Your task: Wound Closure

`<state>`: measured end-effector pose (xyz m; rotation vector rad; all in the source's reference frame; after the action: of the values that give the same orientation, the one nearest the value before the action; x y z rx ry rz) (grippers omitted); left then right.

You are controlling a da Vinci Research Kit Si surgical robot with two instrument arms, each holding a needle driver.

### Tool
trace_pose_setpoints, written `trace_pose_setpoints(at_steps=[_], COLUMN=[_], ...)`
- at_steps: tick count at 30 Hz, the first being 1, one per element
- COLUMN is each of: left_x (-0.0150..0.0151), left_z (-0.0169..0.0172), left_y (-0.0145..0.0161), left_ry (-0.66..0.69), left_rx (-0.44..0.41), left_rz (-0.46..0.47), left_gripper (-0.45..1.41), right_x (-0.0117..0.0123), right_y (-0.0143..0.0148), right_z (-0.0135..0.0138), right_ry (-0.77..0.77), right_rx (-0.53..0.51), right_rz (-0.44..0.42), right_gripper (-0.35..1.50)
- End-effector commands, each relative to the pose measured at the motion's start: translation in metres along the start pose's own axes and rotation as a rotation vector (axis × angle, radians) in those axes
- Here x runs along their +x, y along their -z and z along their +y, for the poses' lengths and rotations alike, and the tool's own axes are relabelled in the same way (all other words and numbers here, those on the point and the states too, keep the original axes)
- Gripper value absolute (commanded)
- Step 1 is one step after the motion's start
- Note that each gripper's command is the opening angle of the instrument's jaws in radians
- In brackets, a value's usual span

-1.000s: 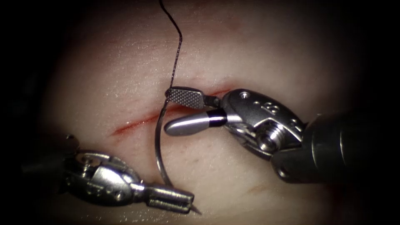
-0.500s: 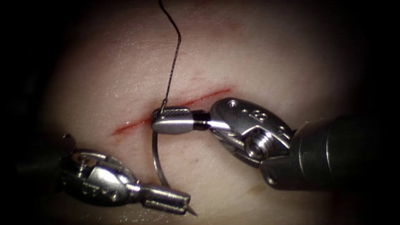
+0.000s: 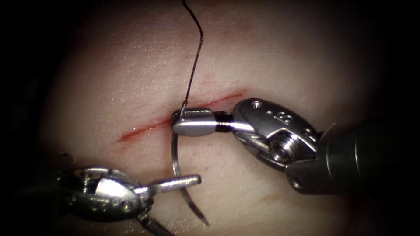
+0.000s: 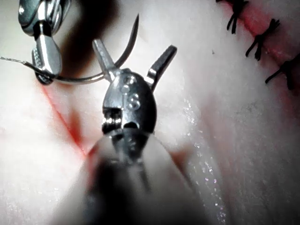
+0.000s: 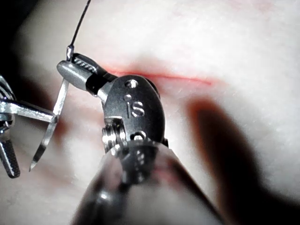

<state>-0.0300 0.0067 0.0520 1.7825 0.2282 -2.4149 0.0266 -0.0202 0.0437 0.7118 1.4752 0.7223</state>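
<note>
Both tools are polished silver metal on dark shafts. The right tool (image 3: 192, 122) has crosshatched jaw faces, a slotted screw and stamped digits; the left tool (image 3: 168, 205) has small rivets.

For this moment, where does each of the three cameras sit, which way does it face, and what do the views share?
Endoscope view: above and in front of the cut; right tool grips the needle at its thread end, left tool open, holding nothing.
Left wrist view: looks along the left shaft at its open tool, tissue beyond.
Right wrist view: looks along the right shaft at its tool, shut on the needle.
Shared: all three show the needle, out of the tissue, and the thread.
</note>
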Motion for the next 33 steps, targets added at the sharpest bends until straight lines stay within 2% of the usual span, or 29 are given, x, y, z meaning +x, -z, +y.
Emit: trace_pose_setpoints(at_steps=[1, 5, 7, 10, 14, 15, 16, 20, 26, 33], left_x=[-0.0004, -0.0002, -0.0002, -0.0002, -0.0004, -0.0004, -0.0004, -0.0004, -0.0005, -0.0007], left_z=[0.0003, 0.0003, 0.0003, 0.0004, 0.0004, 0.0004, 0.0003, -0.0004, -0.0012, -0.0024], left_y=[-0.0008, -0.0008, -0.0008, -0.0006, -0.0004, -0.0004, -0.0004, -0.0004, -0.0004, -0.0004], left_ry=[0.01, 0.017, -0.008, -0.042, -0.053, -0.065, -0.084, -0.21, -0.297, -0.406], left_rx=[0.018, 0.05, 0.063, 0.113, 0.199, 0.212, 0.226, 0.303, 0.322, 0.316], left_rz=[0.001, -0.003, -0.012, -0.072, -0.11, -0.102, -0.1, -0.154, -0.225, -0.26], left_gripper=[1.2, 1.21, 1.21, 1.18, 0.84, 0.84, 0.83, 0.51, 0.54, 0.39], right_x=[-0.0009, -0.0007, -0.0004, 0.0001, 0.0007, 0.0008, 0.0009, 0.0009, 0.0008, 0.0005], right_y=[-0.0002, 0.0003, 0.0005, 0.0008, 0.0011, 0.0012, 0.0012, 0.0012, 0.0011, 0.001], right_z=[-0.0001, -0.0002, -0.0003, -0.0005, -0.0006, -0.0006, -0.0006, -0.0006, -0.0006, -0.0009], right_ry=[-0.006, -0.012, -0.065, -0.168, -0.249, -0.264, -0.283, -0.369, -0.399, -0.414], right_rx=[-0.014, -0.104, -0.14, -0.172, -0.204, -0.219, -0.234, -0.275, -0.28, -0.285], right_rz=[0.001, -0.02, -0.043, -0.046, -0.048, -0.049, -0.048, -0.064, -0.081, -0.103], right_gripper=[-0.35, -0.35, -0.35, -0.35, -0.35, -0.35, -0.35, -0.35, -0.35, -0.35])
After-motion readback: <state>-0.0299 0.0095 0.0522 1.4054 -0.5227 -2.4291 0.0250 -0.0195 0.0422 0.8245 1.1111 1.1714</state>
